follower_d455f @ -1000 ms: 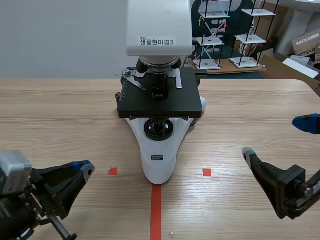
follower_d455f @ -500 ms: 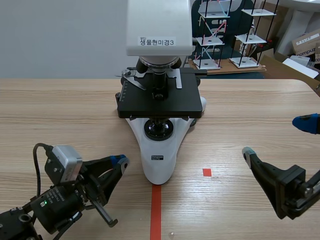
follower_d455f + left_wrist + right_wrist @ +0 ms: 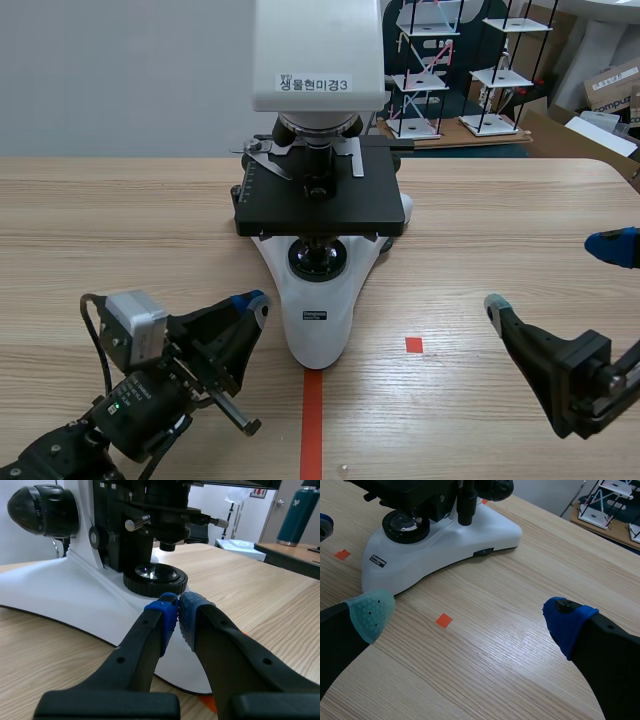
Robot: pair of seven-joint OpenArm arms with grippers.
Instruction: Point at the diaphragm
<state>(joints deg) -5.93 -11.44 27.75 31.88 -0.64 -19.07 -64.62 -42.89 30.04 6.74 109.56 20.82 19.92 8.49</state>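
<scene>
Left gripper (image 3: pixel 178 611), fingers pressed together on nothing, low over the table (image 3: pixel 120 220) toward its near edge, with the tips just beside the left flank of the microscope (image 3: pixel 318 250) base (image 3: pixel 318 318). The diaphragm (image 3: pixel 169 531) is the dark assembly tucked under the stage (image 3: pixel 320 205), directly above the round lens (image 3: pixel 155 578) set in the base, about midway between the table's left and right edges. I judge the approach largely made but the pointing not yet finished: my tips line up with the lens and sit well below the diaphragm, so I have yet to raise and tilt them toward the gap under the stage. Room there is tight, since the stage overhangs from above and the base slopes up beneath, and a knob juts from the near side of the column. The open wood to the left of the base gives me free space to swing. Right gripper (image 3: pixel 469 617), fingers wide apart and holding nothing, hangs near the near right corner, well apart from the microscope.
</scene>
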